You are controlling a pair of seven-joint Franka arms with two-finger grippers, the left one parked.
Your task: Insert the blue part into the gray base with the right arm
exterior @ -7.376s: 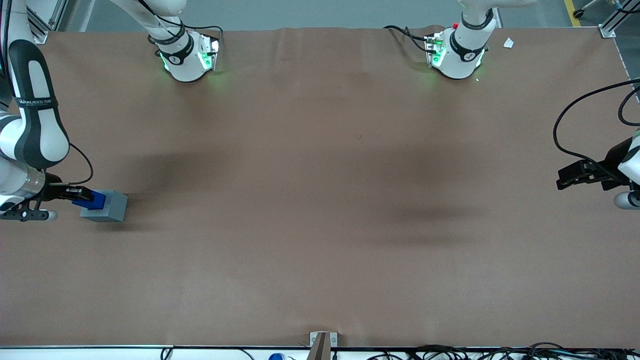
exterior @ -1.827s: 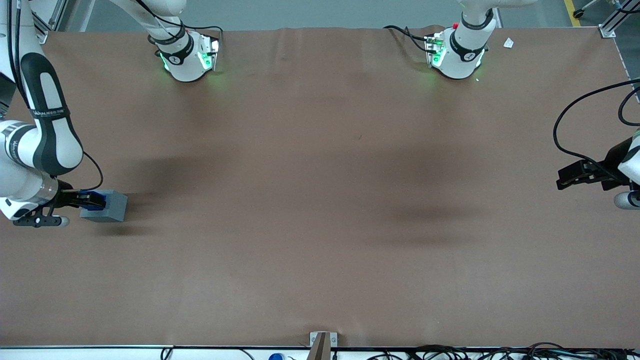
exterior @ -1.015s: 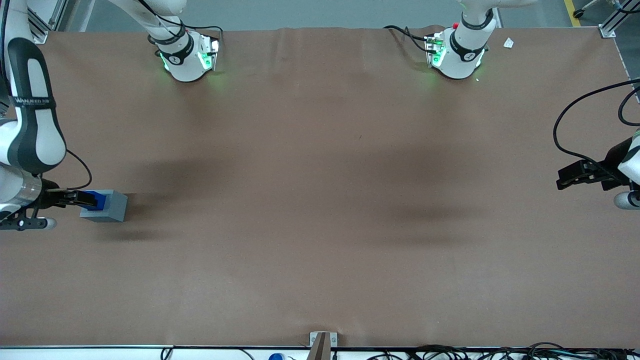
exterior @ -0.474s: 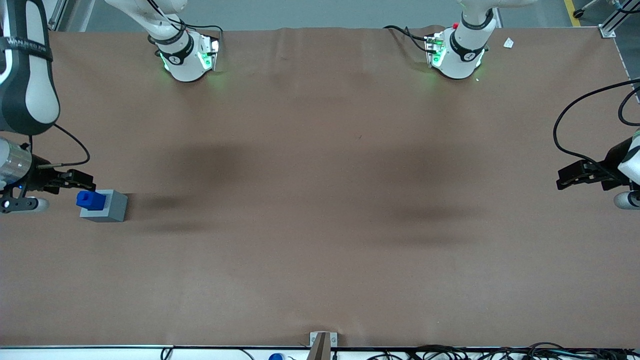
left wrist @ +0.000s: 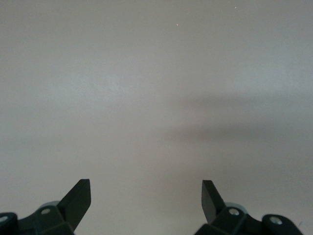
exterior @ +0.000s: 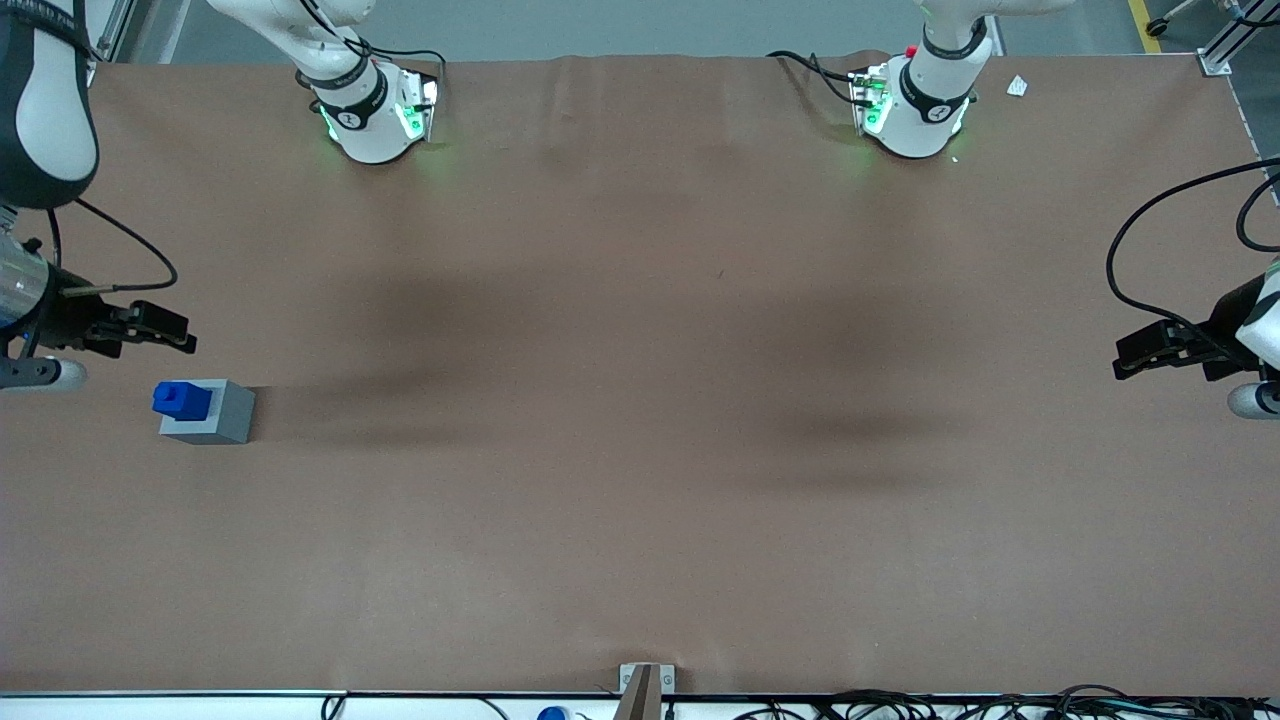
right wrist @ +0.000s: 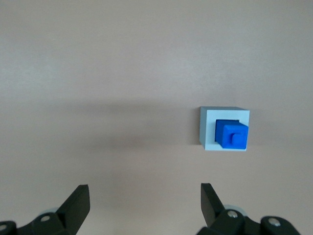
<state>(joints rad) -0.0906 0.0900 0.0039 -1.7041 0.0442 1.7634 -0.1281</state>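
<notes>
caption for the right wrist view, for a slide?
Open gripper above the table, clear of the blue part seated in the gray base.

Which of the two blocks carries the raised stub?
The blue part, seated in the gray base; the open end effector hangs clear above.

lighting: even, diffuse, from overhead; no glare. table (exterior: 640,500) carries soft broad shadows mid-surface, one streak running from the base (exterior: 215,415). green glow at both arm mounts. front view sharp throughout. wrist views paler, washed; gripper (right wrist: 144,208) fingers (right wrist: 78,203) dark, slightly soft; faint shadow band on surface.
</notes>
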